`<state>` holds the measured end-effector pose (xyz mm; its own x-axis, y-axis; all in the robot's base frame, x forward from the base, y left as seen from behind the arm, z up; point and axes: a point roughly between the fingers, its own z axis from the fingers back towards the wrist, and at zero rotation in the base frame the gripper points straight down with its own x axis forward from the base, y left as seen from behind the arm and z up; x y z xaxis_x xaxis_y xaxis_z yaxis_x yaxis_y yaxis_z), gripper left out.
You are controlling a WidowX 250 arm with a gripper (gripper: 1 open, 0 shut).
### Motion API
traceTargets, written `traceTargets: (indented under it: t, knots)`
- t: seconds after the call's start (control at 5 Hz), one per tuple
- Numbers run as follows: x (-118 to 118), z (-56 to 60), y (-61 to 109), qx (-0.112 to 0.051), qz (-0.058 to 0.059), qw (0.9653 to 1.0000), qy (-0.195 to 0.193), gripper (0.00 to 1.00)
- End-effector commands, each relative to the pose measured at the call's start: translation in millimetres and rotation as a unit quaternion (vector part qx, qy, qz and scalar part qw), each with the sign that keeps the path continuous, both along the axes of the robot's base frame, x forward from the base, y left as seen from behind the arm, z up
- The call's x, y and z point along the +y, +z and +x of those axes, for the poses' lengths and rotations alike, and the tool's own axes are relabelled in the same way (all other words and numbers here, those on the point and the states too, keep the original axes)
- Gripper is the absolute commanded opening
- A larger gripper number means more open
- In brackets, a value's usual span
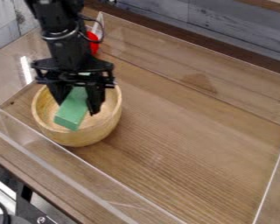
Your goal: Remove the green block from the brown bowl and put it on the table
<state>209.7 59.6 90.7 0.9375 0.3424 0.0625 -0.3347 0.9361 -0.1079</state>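
Note:
The green block (pixel 73 111) hangs tilted between the black fingers of my gripper (pixel 74 98), which points straight down and is shut on it. It hovers over the middle of the brown bowl (pixel 60 131), a round tan wooden bowl at the left of the table (pixel 189 131). The block's lower end is at about rim height, above the bowl's pale inside. The arm rises from the gripper toward the upper left.
A red round toy (pixel 95 37) with a green leaf lies behind the arm near the back wall. Low clear plastic walls (pixel 271 188) edge the tabletop. Bare wood-grain surface stretches to the right of the bowl.

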Motion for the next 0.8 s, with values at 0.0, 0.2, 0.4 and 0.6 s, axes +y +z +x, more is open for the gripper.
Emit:
traceTargets:
  t: [0.0, 0.2, 0.4, 0.6]
  knots:
    - [-13, 9.0, 19.8, -0.018, 0.002, 0.9998, -0.006, 0.00]
    - [-33, 15.4, 26.9, -0.019, 0.000, 0.9995, -0.024, 0.00]
    - [-66, 17.8, 17.5, -0.020, -0.001, 0.9979, -0.062, 0.00]
    - [-96, 20.6, 2.7, -0.018, 0.000, 0.9962, -0.085, 0.00]
